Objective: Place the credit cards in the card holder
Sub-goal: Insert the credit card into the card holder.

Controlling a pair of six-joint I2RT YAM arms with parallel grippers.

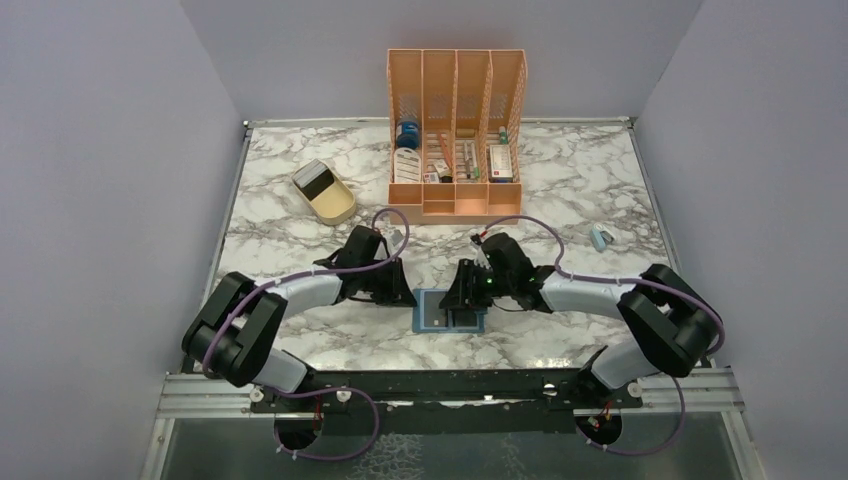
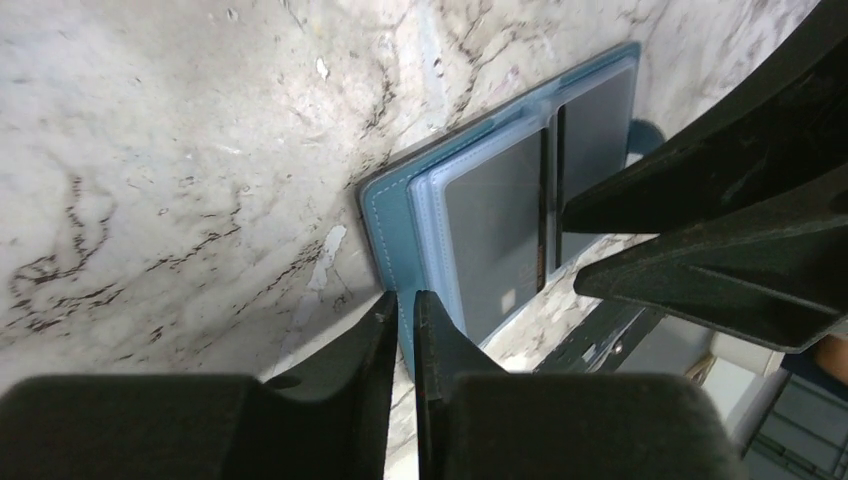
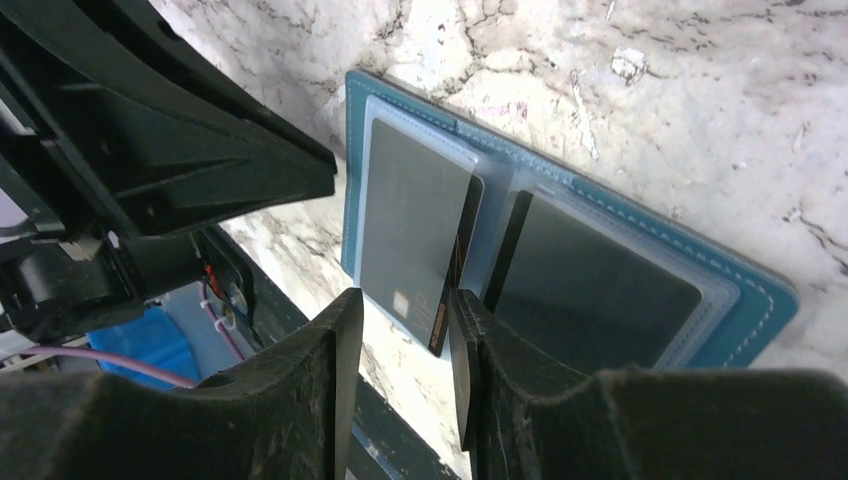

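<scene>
Marble table (image 1: 300,230), card holder (image 1: 428,312) at 6 o'clock. Left gripper (image 2: 405,305) pinches its edge; right gripper (image 3: 405,300) spread astride a credit card (image 3: 458,262)

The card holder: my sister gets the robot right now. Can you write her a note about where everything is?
Left gripper: almost shut, tips at the edge of the card holder; unclear if it pinches the cover.
Right gripper: jaws apart over the holder, no clear grip.
Things: holder lies open and flat on the table. One card sits in its pocket. A second card, below the right gripper, seems to stick out of its pocket.
Done: two cards in or nearly in.
Left: push the second card home. The beige tray holds something dark; too small to tell if it is a card.
</scene>
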